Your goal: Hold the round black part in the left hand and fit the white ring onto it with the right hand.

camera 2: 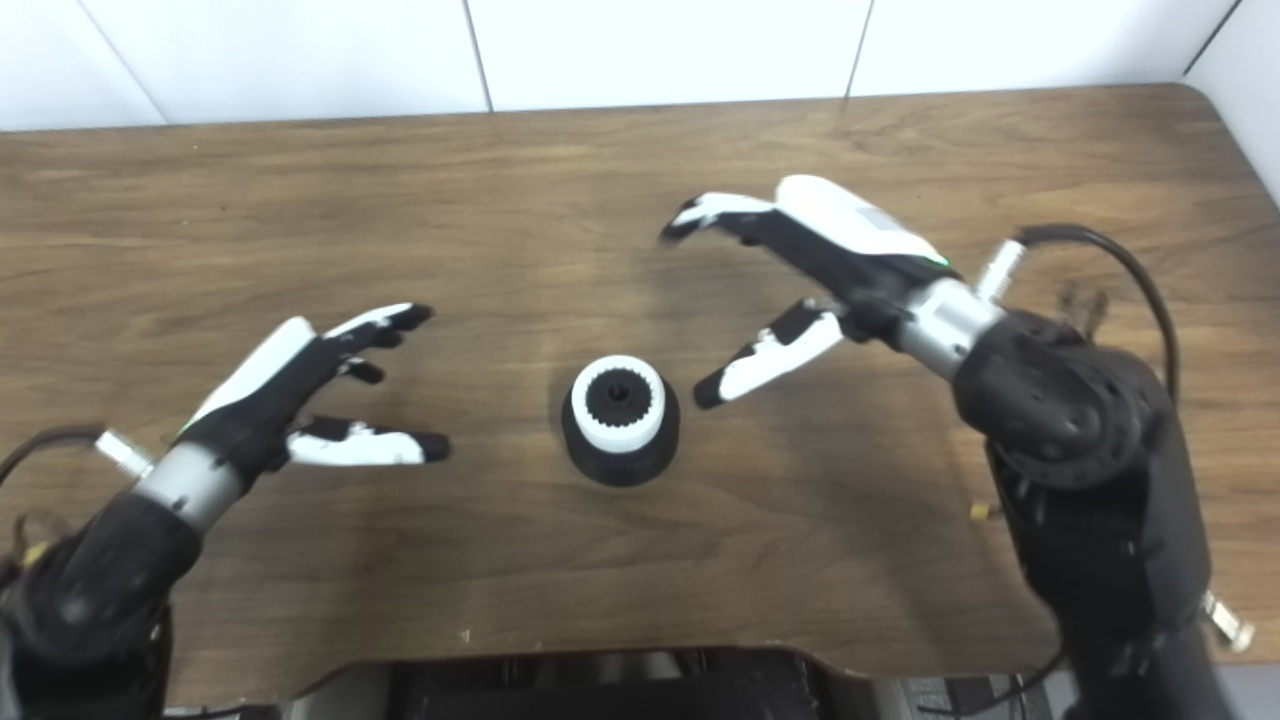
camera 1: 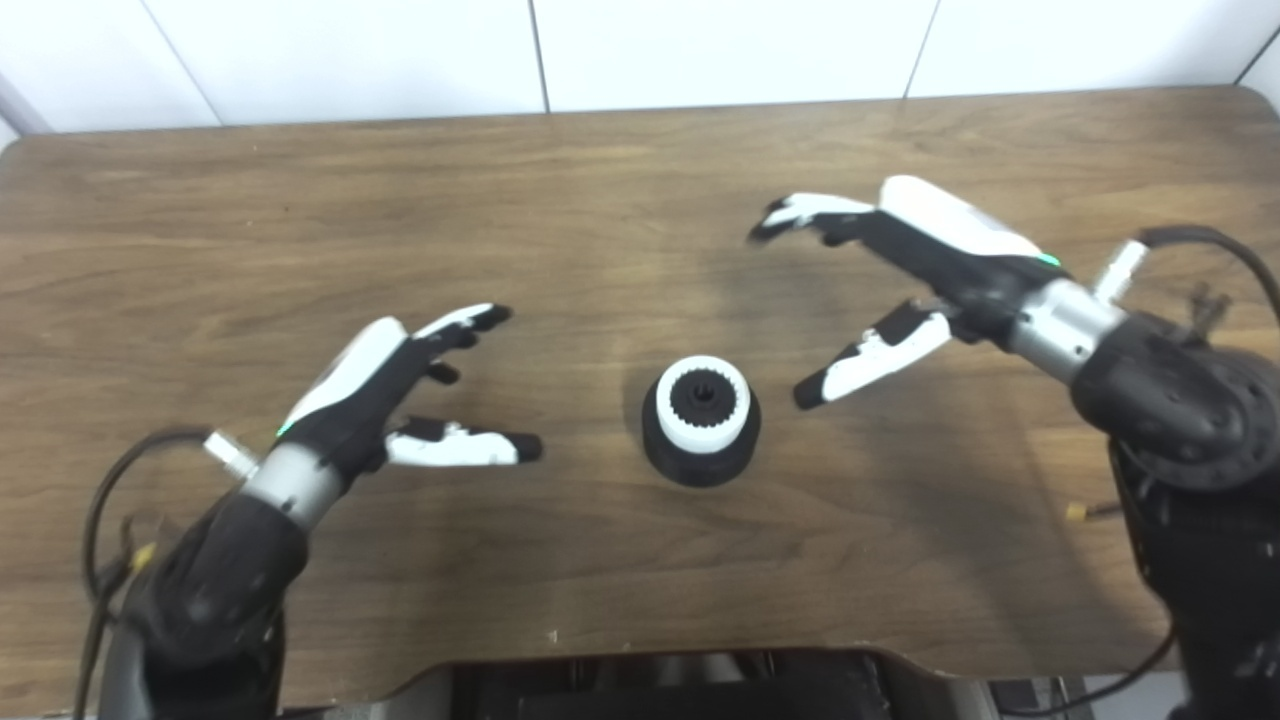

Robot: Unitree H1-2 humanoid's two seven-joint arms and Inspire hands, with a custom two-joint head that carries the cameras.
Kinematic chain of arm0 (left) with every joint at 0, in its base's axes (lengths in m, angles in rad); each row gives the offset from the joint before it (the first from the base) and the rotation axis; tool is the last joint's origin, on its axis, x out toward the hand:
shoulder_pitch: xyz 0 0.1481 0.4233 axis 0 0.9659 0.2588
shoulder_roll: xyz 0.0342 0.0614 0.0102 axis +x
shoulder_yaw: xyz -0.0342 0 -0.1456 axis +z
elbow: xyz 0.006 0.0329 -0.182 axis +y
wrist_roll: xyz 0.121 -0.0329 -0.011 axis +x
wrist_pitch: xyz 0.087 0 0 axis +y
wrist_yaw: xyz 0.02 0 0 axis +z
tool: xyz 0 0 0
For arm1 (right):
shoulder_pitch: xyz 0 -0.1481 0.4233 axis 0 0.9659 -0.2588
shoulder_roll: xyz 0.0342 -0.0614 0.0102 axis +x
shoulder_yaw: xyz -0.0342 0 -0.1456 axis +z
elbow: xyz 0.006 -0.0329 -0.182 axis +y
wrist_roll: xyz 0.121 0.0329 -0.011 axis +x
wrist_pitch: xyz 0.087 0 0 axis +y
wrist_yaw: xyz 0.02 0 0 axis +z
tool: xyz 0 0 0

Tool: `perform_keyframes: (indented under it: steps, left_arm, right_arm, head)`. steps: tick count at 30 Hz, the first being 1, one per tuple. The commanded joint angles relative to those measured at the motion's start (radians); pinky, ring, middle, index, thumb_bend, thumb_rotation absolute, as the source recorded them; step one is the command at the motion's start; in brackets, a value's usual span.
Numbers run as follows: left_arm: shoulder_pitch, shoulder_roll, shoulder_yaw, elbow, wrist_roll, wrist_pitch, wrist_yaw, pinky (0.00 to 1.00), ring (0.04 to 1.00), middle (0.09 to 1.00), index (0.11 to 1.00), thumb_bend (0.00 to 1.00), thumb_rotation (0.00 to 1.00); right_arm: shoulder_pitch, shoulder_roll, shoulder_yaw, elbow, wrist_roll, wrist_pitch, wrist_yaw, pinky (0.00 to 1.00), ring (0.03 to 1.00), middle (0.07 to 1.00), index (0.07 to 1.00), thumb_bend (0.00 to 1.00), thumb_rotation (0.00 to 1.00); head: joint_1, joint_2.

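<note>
A: Start at the fingers. What do they hold?

B: Nothing. The left hand [camera 1: 400, 385] has its fingers [camera 1: 465, 320] spread wide, thumb stretched toward the middle of the bench [camera 1: 300, 180], and no part between them. The right hand [camera 1: 900, 270] is just as wide, fingers arched high, thumb [camera 1: 870, 358] reaching down and inward. Both are empty.

A: And the parts?

B: The round black part [camera 1: 700, 452] stands on the bench between the two hands, touching neither. The white ring [camera 1: 703, 403] already sits on top of it, seated around a toothed black centre. I cannot tell how fully it is pressed down.

A: So the fit looks done?

B: I judge so, or nearly. The ring appears level on the part.

A: Which way does the assembly lie from each hand?

B: To the right of the left thumb tip, and to the left and slightly below the right thumb tip. Its axis stands upright, so any approach comes from the sides or from above.

A: Which hand is nearer?

B: The right, by its thumb tip, which lies just beside the part. The left thumb tip is a little farther off.

A: Anything else out there?

B: Only cables trailing from both wrists, and the white wall behind the bench.
</note>
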Motion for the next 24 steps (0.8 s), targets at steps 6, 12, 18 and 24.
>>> perform_keyframes:
  steps: [6, 12, 18, 24]
  left_arm:
    - [0.005, -0.1, 0.129, 0.038, -0.208, -0.109, 0.241, 0.81, 0.876, 0.915, 0.917, 0.45, 0.8]
    - [0.001, -0.166, 0.198, 0.073, -0.408, -0.039, 0.308, 0.93, 0.947, 0.955, 0.945, 0.43, 1.0]
    - [0.007, -0.231, 0.267, 0.172, -0.515, -0.112, 0.414, 0.95, 0.929, 0.928, 0.915, 0.49, 0.98]
    - [0.015, -0.226, 0.292, 0.273, -0.588, -0.251, 0.448, 0.97, 0.929, 0.928, 0.923, 0.54, 0.98]
  right_arm:
    - [0.057, 0.217, -0.195, 0.007, 0.052, 0.002, -0.057, 0.83, 0.907, 0.941, 0.942, 0.57, 0.63]
    - [0.065, 0.494, -0.456, 0.04, 0.133, 0.002, -0.062, 0.95, 0.945, 0.956, 0.942, 0.45, 0.87]
    - [0.122, 0.594, -0.606, 0.08, 0.323, 0.002, -0.152, 1.0, 0.992, 0.975, 0.955, 0.42, 1.0]
    - [0.202, 0.527, -0.584, 0.125, 0.571, 0.001, -0.307, 1.0, 1.0, 0.989, 0.968, 0.44, 1.0]
  head:
    - [-0.005, -0.012]
    - [-0.014, -0.015]
    - [-0.026, -0.02]
    - [-0.03, -0.022]
